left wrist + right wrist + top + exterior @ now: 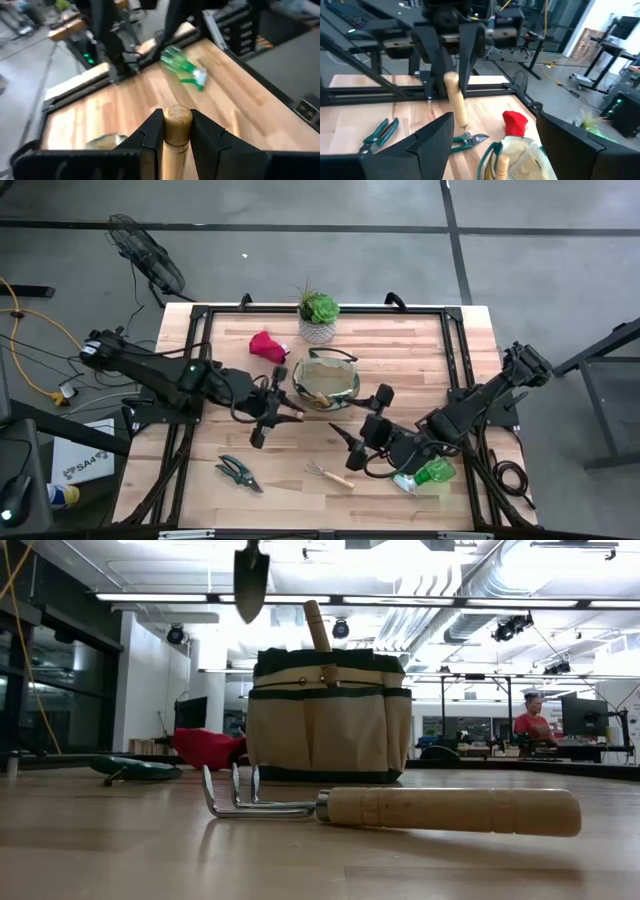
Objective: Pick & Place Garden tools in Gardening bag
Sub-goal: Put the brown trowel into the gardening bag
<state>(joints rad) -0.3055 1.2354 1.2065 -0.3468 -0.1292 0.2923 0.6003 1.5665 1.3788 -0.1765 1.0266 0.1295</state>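
- Gardening bag (326, 383), high view: mid-table, near the far edge, just in front of the potted succulent (319, 317); one wooden handle already inside. Red glove (266, 346) beside it. Pruning shears (238, 472), hand rake (329, 474) and green spray bottle (428, 475) lie near the front edge. Left gripper (272, 412) sits just left of the bag; right gripper (365, 420) just right of it, spread wide, empty.
- Low view: trowel (251, 578) blade hangs tip-down above the bag's left side; rake lies close in front.
- Left wrist view: fingers (150, 135) clamped on the trowel's wooden handle.
- Right wrist view: jaws agape over the bag rim, nothing between.
- Step, I'd say: carrying the trowel to the bag. Next: centre it over the mouth, lower, release.
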